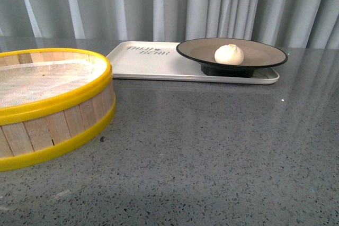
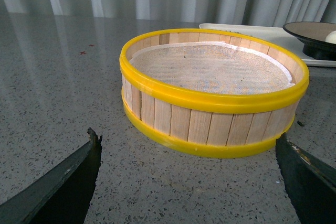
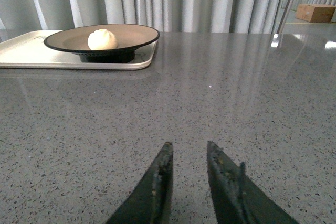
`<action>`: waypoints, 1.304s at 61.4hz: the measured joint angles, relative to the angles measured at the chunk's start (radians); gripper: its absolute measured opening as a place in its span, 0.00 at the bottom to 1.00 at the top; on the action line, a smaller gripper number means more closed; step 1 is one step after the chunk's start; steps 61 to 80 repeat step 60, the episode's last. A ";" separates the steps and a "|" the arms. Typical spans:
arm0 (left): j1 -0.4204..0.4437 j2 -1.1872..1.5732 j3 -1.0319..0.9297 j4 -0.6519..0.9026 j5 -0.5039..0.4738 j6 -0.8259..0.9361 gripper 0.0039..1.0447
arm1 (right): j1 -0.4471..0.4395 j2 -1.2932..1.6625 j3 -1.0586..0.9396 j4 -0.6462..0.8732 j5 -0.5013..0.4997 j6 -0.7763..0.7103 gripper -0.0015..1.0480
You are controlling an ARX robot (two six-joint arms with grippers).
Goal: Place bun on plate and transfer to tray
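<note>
The white bun (image 1: 229, 54) rests inside the black-rimmed beige plate (image 1: 259, 52). That plate stands on the right end of the cream tray (image 1: 143, 62) at the back of the table. From the right wrist view the bun (image 3: 102, 39), plate (image 3: 136, 34) and tray (image 3: 26, 51) lie far off. My right gripper (image 3: 188, 147) is partly open and holds nothing, low over bare table. My left gripper (image 2: 187, 139) is open and empty, a short way in front of the steamer basket. Neither gripper shows in the front view.
A yellow-rimmed wooden steamer basket (image 1: 47, 104) with a white cloth liner sits at the front left; it fills the left wrist view as the basket (image 2: 212, 90). Grey speckled table (image 1: 212, 152) runs to a curtain behind. A cardboard box (image 3: 315, 12) lies far beyond the table.
</note>
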 joint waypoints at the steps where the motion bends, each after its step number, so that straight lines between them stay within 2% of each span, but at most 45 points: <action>1: 0.000 0.000 0.000 0.000 0.000 0.000 0.94 | 0.000 0.000 0.000 0.000 0.000 0.000 0.33; 10: 0.000 0.000 0.000 0.000 0.000 0.000 0.94 | 0.000 0.000 0.000 0.000 0.000 0.000 0.67; 19: 0.000 0.000 0.000 0.000 0.000 0.000 0.94 | 0.000 0.000 0.000 0.000 0.000 0.000 0.89; 22: 0.000 0.000 0.000 0.000 0.000 0.000 0.94 | 0.000 0.000 0.000 0.000 0.000 0.001 0.94; 27: 0.000 0.000 0.000 0.000 0.000 0.000 0.94 | 0.000 0.000 0.000 0.000 0.000 0.000 0.91; 80: 0.000 0.000 0.000 0.000 0.000 0.000 0.94 | 0.000 0.000 0.000 0.000 0.000 0.000 0.92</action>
